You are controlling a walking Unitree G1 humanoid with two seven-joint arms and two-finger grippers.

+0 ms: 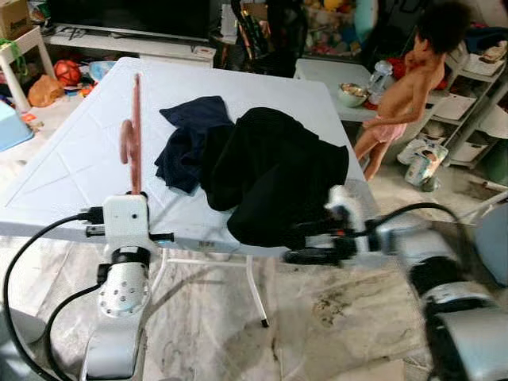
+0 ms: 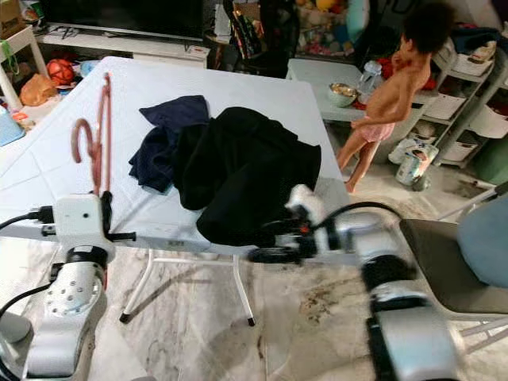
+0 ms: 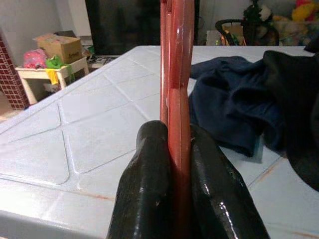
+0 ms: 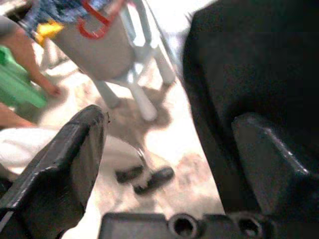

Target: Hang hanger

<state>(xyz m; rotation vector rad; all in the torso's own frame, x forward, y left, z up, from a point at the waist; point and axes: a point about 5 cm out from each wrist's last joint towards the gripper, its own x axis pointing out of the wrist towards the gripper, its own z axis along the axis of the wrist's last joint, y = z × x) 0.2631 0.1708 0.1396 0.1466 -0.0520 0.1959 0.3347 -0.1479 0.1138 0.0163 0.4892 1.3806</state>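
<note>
A red hanger [image 1: 135,127] stands upright over the left part of the white table [image 1: 71,159], hook toward the left. My left gripper [image 1: 136,193] is shut on its lower end, and the left wrist view shows both black fingers [image 3: 149,174] pressed against the red hanger [image 3: 179,74]. A black garment [image 1: 274,171] lies heaped on the table's right front, spilling over the edge, with a navy garment [image 1: 186,139] beside it. My right gripper [image 1: 305,242] sits at the front edge under the black garment's overhang, open, one finger [image 4: 269,159] against the cloth [image 4: 249,59].
A person [image 1: 405,87] stands at the back right beside a low table holding a bowl [image 1: 352,94]. A chair [image 2: 444,270] is close on my right. Shelves, toys and a small stool [image 1: 20,51] line the back and left. Table legs [image 1: 255,298] stand on the floor below.
</note>
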